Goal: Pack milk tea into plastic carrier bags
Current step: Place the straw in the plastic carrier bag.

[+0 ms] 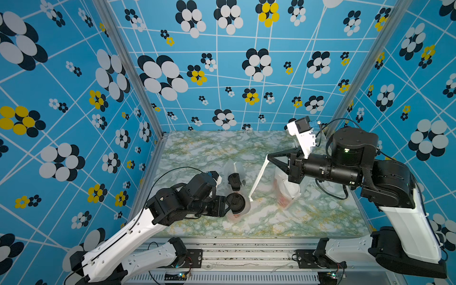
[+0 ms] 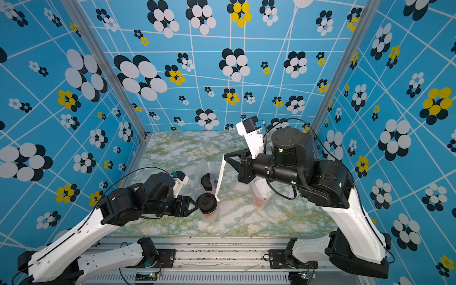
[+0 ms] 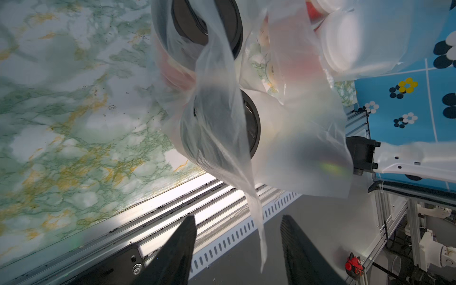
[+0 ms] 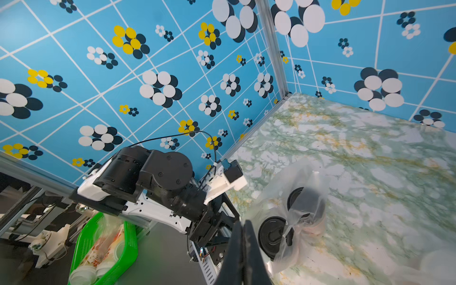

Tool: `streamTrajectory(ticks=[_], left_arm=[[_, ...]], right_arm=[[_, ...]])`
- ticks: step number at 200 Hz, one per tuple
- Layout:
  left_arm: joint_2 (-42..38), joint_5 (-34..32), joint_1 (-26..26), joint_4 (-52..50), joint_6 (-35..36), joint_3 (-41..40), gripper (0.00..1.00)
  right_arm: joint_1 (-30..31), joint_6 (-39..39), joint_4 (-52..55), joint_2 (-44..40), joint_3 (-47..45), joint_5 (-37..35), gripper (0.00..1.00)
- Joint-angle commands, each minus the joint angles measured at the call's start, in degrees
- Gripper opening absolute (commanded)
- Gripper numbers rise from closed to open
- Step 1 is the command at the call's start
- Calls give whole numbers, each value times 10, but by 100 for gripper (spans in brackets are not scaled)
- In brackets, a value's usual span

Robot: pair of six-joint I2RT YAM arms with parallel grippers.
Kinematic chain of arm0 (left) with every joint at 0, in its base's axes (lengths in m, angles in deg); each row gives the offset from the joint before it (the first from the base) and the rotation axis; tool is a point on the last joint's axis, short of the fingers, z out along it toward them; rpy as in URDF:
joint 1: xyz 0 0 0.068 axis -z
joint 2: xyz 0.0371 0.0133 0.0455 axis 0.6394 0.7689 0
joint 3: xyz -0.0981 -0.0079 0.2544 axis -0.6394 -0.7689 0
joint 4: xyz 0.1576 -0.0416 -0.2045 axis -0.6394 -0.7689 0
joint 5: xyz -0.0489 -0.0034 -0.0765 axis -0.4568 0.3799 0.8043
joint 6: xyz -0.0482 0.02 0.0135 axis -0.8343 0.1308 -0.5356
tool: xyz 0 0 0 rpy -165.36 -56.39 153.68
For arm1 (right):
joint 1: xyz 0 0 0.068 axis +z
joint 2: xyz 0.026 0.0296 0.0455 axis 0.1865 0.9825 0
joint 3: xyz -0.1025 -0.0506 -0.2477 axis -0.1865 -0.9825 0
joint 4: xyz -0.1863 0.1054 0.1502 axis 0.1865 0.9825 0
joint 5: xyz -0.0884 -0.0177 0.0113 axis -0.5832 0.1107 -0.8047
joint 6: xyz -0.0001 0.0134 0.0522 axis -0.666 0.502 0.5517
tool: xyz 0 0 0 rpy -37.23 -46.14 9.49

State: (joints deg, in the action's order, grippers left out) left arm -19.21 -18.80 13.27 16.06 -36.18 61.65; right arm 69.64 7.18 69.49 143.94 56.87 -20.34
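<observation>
Blue flower-patterned walls (image 1: 222, 81) enclose a green-veined marble tabletop (image 1: 197, 148).

Left claw (image 3: 238, 219) agape, right claw (image 4: 243, 223) pinched

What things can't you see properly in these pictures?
- White-lidded cups: in both top views the right arm covers most of them.
- Drawings on the black-lidded cups: left wrist view, blurred behind the cloudy bag.
- Where the right gripper pinches the wrapped straw: right wrist view, its shut jaws hide it.
- What's in the green basket: right wrist view, too small and blurry.
</observation>
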Motion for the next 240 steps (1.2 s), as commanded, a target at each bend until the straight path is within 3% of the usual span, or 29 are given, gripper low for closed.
streamTrajectory(ticks=[1, 39, 71, 94, 130, 240], left_arm=[[14, -33, 24, 34, -26, -4, 49], [14, -47, 39, 34, -30, 3, 35], [7, -36, 39, 37, -28, 1, 12], [6, -28, 39, 43, -29, -8, 4], [2, -26, 38, 41, -30, -9, 0], [-7, -24, 39, 46, -37, -8, 0]], right_arm=[[27, 17, -38, 2, -32, -33, 0], [48, 20, -84, 11, -88, -37, 0], [50, 17, -115, 22, -125, -30, 0], [50, 20, -127, 29, -147, -14, 0], [52, 44, -154, 22, -194, 13, 0], [66, 66, -205, -1, -337, 25, 0]])
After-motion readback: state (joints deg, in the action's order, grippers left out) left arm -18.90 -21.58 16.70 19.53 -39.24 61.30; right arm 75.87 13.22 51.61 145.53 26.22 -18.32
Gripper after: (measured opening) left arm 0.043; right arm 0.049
